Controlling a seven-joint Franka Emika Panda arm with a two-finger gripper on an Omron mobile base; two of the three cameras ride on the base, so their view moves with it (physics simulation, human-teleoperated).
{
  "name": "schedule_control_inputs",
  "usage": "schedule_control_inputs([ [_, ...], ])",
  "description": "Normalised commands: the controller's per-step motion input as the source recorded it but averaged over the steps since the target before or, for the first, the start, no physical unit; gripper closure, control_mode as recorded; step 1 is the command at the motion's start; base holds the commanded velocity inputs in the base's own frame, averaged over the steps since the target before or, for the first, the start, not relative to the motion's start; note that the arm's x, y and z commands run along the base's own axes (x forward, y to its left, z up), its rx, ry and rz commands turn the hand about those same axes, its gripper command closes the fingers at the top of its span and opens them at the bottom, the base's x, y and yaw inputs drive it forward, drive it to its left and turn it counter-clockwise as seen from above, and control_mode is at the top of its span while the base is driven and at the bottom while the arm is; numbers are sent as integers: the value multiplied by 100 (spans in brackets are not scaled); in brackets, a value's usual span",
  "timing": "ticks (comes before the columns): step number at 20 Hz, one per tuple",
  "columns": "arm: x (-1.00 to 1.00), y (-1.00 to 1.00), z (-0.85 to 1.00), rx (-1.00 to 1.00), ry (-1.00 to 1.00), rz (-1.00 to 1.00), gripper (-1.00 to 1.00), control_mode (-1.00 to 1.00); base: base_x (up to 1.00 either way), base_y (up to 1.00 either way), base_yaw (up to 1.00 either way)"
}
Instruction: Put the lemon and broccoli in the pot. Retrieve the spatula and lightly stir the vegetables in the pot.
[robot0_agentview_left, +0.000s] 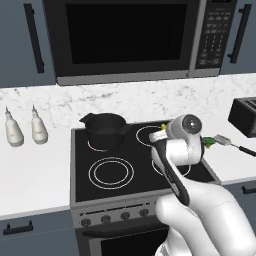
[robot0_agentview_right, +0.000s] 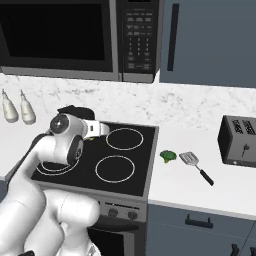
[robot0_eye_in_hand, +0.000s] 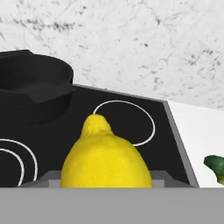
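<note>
A: State the condition of the gripper (robot0_eye_in_hand: 105, 186)

B: In the hand view the lemon (robot0_eye_in_hand: 105, 159) sits directly between the finger tips at the lower edge, its pointed end facing away from the hand. The jaws are closed on the lemon. In the left base view a sliver of yellow shows at the front of the hand, above the stove (robot0_agentview_left: 145, 172)

A: Position of the pot relative to the gripper?

B: The pot (robot0_agentview_left: 105, 130) stands on the rear left burner, ahead of the gripper and off to its left, apart from it. It is upright, and nothing is visible inside it.

A: And the broccoli?

B: The broccoli (robot0_agentview_right: 168, 156) lies on the white counter (robot0_agentview_right: 200, 190) just past the stove's right edge, to the right of the gripper and well apart from it. The hand view catches it at the right margin.

A: The spatula?

B: The spatula (robot0_agentview_right: 196, 166) lies flat just beside the broccoli on its far side from the gripper, head toward the wall, handle toward the counter's front edge
</note>
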Motion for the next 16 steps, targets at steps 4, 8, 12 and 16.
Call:
schedule_control_inputs([
  [4,2,100,7,0,-1,2,100,-100,0,0,0],
  [8,2,85,33,3,-4,1,100,-100,0,0,0],
  [12,13,63,37,5,0,3,100,-100,0,0,0],
  [16,31,46,19,7,0,7,100,-100,0,0,0],
])
